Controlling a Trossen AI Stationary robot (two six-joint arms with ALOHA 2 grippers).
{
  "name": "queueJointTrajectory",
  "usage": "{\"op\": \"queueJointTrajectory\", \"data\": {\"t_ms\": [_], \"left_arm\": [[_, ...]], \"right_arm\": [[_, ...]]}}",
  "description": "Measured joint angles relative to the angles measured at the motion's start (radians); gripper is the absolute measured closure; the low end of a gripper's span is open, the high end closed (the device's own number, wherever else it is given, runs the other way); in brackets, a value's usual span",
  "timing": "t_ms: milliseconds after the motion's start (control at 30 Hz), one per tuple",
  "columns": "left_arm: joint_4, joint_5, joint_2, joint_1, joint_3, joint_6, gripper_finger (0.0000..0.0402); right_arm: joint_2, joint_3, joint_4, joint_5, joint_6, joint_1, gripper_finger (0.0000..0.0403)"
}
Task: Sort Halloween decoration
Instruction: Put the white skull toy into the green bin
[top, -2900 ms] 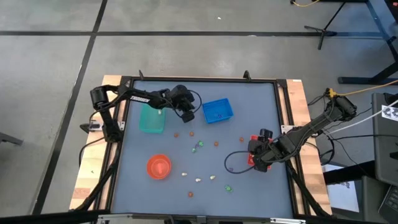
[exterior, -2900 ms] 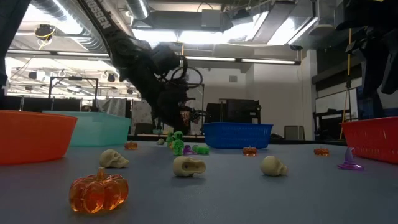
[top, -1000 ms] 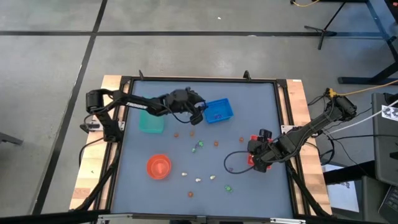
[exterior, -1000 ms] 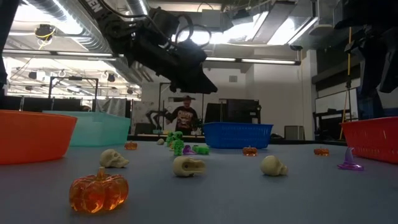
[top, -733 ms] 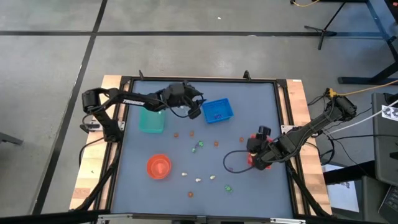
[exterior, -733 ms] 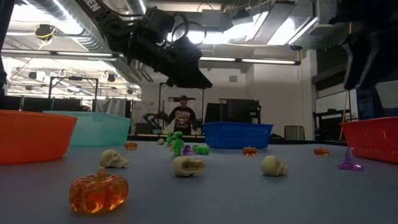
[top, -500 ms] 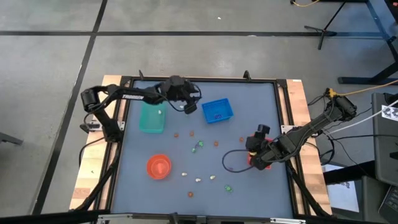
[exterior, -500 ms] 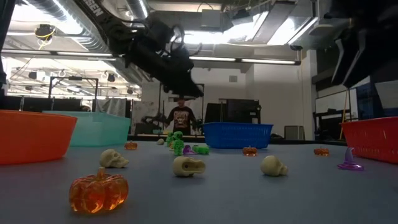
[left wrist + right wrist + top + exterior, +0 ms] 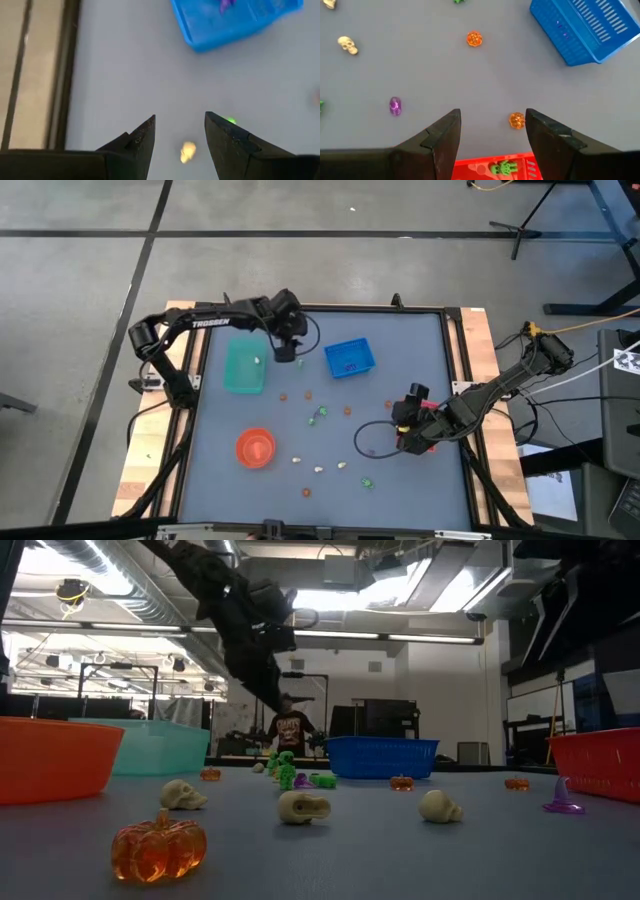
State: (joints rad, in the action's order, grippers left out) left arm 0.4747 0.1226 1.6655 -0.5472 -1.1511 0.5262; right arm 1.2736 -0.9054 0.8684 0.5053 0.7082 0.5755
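The sorting is judged to be only partly done, and every place below is being given relative to the blue tray (image 9: 349, 357).

A purple trinket (image 9: 226, 4) is being seen inside the blue tray, a green figure (image 9: 499, 168) is lying in the red tray (image 9: 495, 167), well off toward the right arm's side, and a pale piece (image 9: 257, 361) is resting in the teal tray (image 9: 243, 369), on the blue tray's other side. These are being taken as sorted already.

Most of the Halloween decoration is being left loose on the table (image 9: 420, 340): two small orange pieces (image 9: 296, 394) just in front of the blue tray, a green and purple cluster (image 9: 320, 414) farther out, three cream skulls (image 9: 319, 468) farther again, and an orange pumpkin (image 9: 158, 847) at the near edge. The orange bowl (image 9: 255, 448) is standing well apart, in front of the teal tray.

The left gripper (image 9: 284, 353) is being held in the air between the teal and blue trays, its fingers spread with nothing between them. The right gripper (image 9: 402, 418) is being held beside the red tray, likewise spread and empty, above an orange pumpkin (image 9: 516, 120) and a purple piece (image 9: 395, 106).
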Motion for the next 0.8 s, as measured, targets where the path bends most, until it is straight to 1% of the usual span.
{"op": "queueJointTrajectory", "data": {"t_ms": [133, 367, 500, 600, 800], "left_arm": [[0.008, -0.003, 0.000, 0.000, 0.044, 0.035, 0.0246], [0.001, -0.005, 0.014, 0.000, 0.078, 0.065, 0.0246], [-0.006, -0.007, 0.064, 0.000, 0.080, 0.084, 0.0246], [-0.041, -0.008, 0.106, 0.000, 0.080, 0.086, 0.0246], [-0.041, -0.069, 0.162, -0.004, 0.080, 0.089, 0.0246]], "right_arm": [[0.000, 0.000, 0.000, 0.000, 0.001, 0.000, 0.0182], [0.000, 0.000, 0.000, 0.000, -0.003, 0.000, 0.0182], [0.000, 0.000, 0.000, 0.000, -0.005, 0.000, 0.0182], [0.000, 0.000, 0.000, 0.000, -0.006, 0.000, 0.0182], [0.000, 0.000, -0.002, -0.001, -0.006, 0.000, 0.0182]]}}
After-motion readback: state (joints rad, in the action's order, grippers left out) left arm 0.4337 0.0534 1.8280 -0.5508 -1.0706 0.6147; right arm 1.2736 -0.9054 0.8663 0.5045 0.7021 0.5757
